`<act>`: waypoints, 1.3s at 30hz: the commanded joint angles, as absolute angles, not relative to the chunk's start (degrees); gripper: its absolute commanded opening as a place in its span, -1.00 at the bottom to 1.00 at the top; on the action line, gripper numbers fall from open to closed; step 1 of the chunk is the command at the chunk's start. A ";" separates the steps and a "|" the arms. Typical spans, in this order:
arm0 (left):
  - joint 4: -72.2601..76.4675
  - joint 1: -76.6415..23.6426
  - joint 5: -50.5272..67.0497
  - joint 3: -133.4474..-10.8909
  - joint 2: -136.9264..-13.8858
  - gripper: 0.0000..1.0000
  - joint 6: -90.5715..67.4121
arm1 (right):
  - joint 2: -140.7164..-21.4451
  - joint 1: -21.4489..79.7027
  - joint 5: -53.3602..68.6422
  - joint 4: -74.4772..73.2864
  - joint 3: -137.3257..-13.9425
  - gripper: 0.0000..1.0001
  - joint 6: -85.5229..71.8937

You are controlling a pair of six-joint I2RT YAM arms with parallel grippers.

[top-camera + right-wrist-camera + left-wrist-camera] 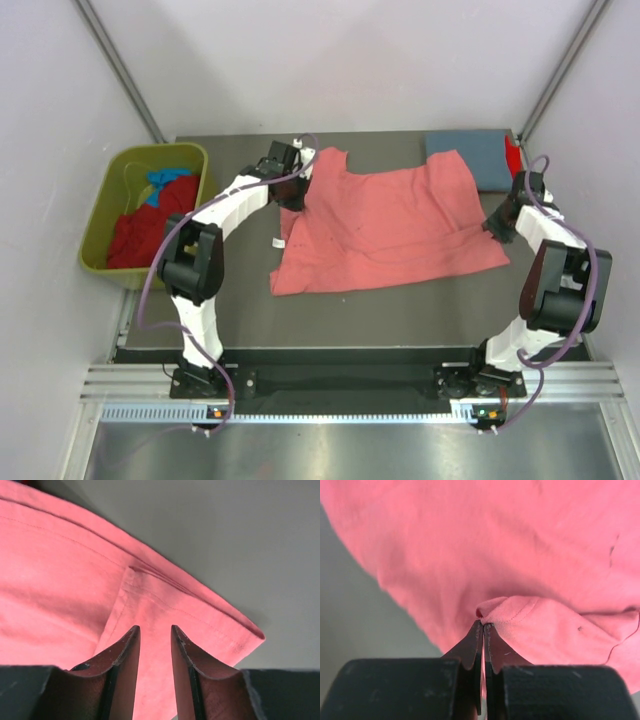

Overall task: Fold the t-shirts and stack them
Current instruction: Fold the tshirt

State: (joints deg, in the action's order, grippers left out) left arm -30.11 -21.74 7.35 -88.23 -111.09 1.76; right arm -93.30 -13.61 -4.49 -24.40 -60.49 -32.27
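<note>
The worktop carries the salmon-pink t-shirt spread flat across its centre, with the left end of its near side closer to the near edge than the right end. At the shirt's right margin, close to the right edge of the worktop, the right gripper is positioned low over a hemmed corner where the cloth is doubled over. Its fingers stand a narrow gap apart, with pink cloth visible between them. Whether they touch the cloth cannot be told. Farther back, at the shirt's far-left part, the left gripper has its jaws pressed together on a small raised pleat of the same shirt. Off the left edge of the worktop, the olive-green bin contains a crumpled red t-shirt with a bright blue t-shirt behind it. In the far right corner, a folded grey-blue t-shirt lies flat just beyond the pink shirt. A second red t-shirt shows at its right side.
</note>
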 commanded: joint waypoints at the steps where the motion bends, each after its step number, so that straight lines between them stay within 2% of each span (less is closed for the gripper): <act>1: -25.49 -21.45 10.54 -91.84 -113.29 -1.00 4.39 | -91.41 -13.18 -3.25 -23.29 -60.29 -0.37 -32.87; 6: -26.54 -21.45 9.59 -94.74 -116.19 -0.96 4.40 | -90.53 -13.10 -2.02 -22.76 -59.15 -0.37 -33.57; 10: -25.85 -21.27 10.36 -93.87 -114.88 -0.70 3.60 | -90.18 -13.01 -1.32 -22.42 -58.10 -0.38 -33.84; 12: -25.31 -21.36 10.37 -94.74 -114.61 -0.65 4.39 | -90.35 -13.01 -1.06 -22.32 -57.22 -0.39 -34.01; 13: -25.31 -21.44 10.46 -95.36 -114.61 -0.79 4.48 | -90.35 -13.01 -0.88 -22.15 -56.96 -0.40 -33.93; 14: -25.23 -21.45 10.72 -95.88 -114.70 -0.83 4.48 | -90.53 -13.01 -0.88 -22.06 -56.43 -0.39 -34.01; 17: -24.61 -21.53 12.31 -98.52 -116.27 -0.85 3.69 | -90.70 -13.01 -0.70 -21.53 -55.55 -0.40 -34.19; 18: -26.00 -21.62 11.17 -100.79 -116.98 -0.79 3.34 | -90.88 -13.01 -0.70 -21.71 -55.55 -0.41 -34.19; 20: -30.30 -21.62 6.69 -104.22 -119.52 -0.49 2.55 | -90.70 -13.01 -0.70 -22.50 -55.63 -0.41 -34.10; 21: -33.45 -21.62 5.11 -106.15 -119.88 -0.45 2.29 | -90.53 -13.01 -0.70 -22.76 -55.63 -0.41 -34.01; 26: -39.62 -21.71 -6.11 -106.61 -115.68 -0.39 0.09 | -88.25 -12.92 -0.26 -23.12 -54.58 -0.45 -35.24; 28: -44.02 -21.71 -7.73 -105.91 -113.30 -0.42 -5.17 | -88.24 -12.92 1.67 -23.38 -54.14 -0.51 -35.86; 32: -43.34 -23.37 -0.28 -94.87 -102.26 -0.44 -11.41 | -89.82 -12.92 2.37 -23.82 -53.70 -0.58 -36.30; 34: -41.67 -23.73 6.32 -84.50 -98.54 -0.41 -15.19 | -90.17 -12.92 2.11 -24.43 -53.79 -0.59 -36.04; 35: -40.79 -23.73 6.68 -78.63 -95.39 -0.38 -16.34 | -89.83 -12.92 2.02 -24.61 -53.79 -0.58 -35.77; 39: -39.29 -23.64 3.79 -68.66 -88.34 -0.23 -20.38 | -88.07 -13.27 0.27 -27.32 -54.67 -0.42 -36.56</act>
State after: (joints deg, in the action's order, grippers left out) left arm -40.73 -23.94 3.53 -73.69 -91.92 -14.63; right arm -90.48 -13.61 1.37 -25.32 -53.87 -35.62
